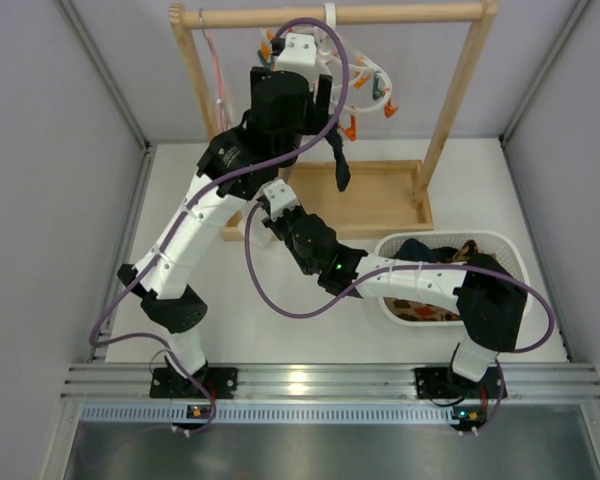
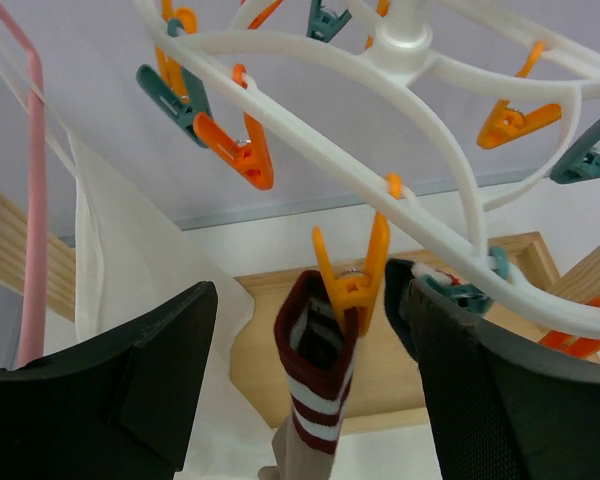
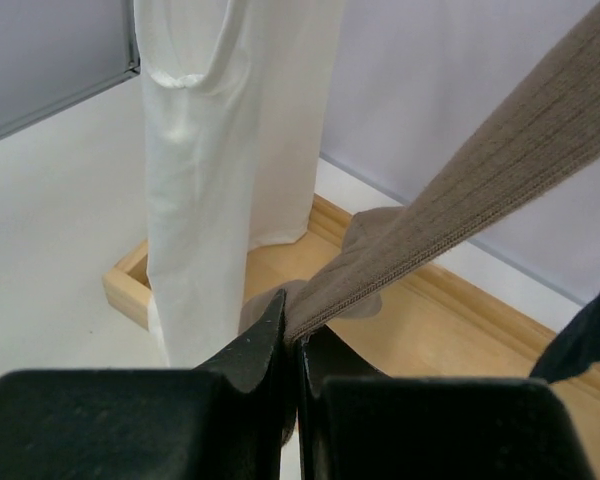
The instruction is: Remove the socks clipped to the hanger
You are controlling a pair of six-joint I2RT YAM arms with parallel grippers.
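Note:
The white hanger (image 2: 310,150) with orange and teal clothespins hangs from the wooden rail (image 1: 380,14). An orange clothespin (image 2: 350,285) clips the red-and-white striped cuff of a taupe sock (image 2: 315,370). My left gripper (image 2: 305,300) is open, with one finger on either side of that cuff and pin. A dark sock (image 2: 400,305) hangs beside it from a teal pin. Lower down, my right gripper (image 3: 298,335) is shut on the taupe sock's (image 3: 460,190) foot end. The sock runs taut up and to the right from it.
A long white cloth (image 3: 230,150) and a thin pink hanger (image 2: 35,200) hang on the left of the rail. The rack's wooden base tray (image 1: 380,200) lies below. A white basket (image 1: 500,245) at the right holds several socks.

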